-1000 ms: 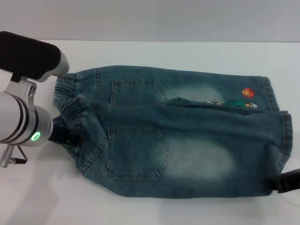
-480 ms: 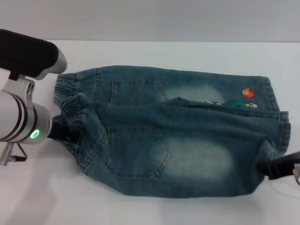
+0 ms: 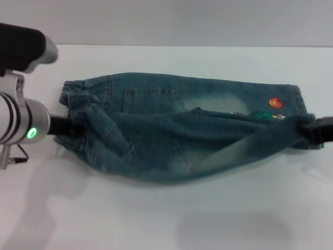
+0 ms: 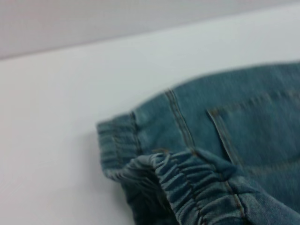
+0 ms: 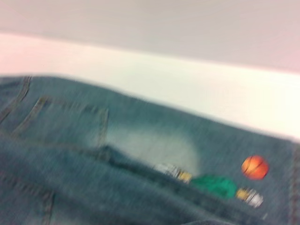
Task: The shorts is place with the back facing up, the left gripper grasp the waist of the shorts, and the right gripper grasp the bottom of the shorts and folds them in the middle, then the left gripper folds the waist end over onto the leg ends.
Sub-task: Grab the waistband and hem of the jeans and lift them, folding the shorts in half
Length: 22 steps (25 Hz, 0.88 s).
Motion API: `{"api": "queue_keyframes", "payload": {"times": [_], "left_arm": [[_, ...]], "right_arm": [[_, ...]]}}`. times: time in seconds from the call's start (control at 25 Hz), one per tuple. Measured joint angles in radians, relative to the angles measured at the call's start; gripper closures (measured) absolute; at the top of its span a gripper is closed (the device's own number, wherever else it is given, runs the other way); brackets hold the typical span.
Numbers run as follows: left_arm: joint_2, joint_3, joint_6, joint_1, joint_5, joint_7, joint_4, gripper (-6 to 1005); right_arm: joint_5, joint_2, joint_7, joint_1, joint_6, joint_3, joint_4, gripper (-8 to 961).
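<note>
Blue denim shorts (image 3: 177, 104) lie back pockets up on the white table (image 3: 166, 208), waist to the left and leg ends to the right. My left gripper (image 3: 65, 126) is shut on the near part of the elastic waist (image 4: 187, 183) and holds it off the table. At the far right, my right gripper (image 3: 308, 128) is shut on the near leg's bottom hem. The near half hangs between them as a sagging fold above the far half. An orange ball patch (image 5: 254, 167) marks the far leg end.
My left arm's silver and black body (image 3: 15, 120) fills the left edge of the head view. The far half of the shorts (image 5: 117, 140) stays flat on the table. Bare white table lies in front of and behind the shorts.
Both grippers have lifted the near edge of the shorts and carried it toward the far edge. The near back pocket has rolled partly out of sight into the fold.
</note>
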Motion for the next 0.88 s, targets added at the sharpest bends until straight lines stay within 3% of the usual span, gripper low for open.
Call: {"api": "queue_keyframes", "payload": {"times": [0.56,0.88], "left_arm": [[0.0,-0.066,0.257,0.033,-0.007,-0.044,0.047,878],[0.0,-0.067,0.381,0.026,-0.037,-0.057,0.093,868]], "right_arm": [[0.044,0.005,-0.041,-0.044,-0.352,0.004,0.1,910],[0.064,0.004,-0.054,-0.053,-0.447,0.005,0.143,910]]}}
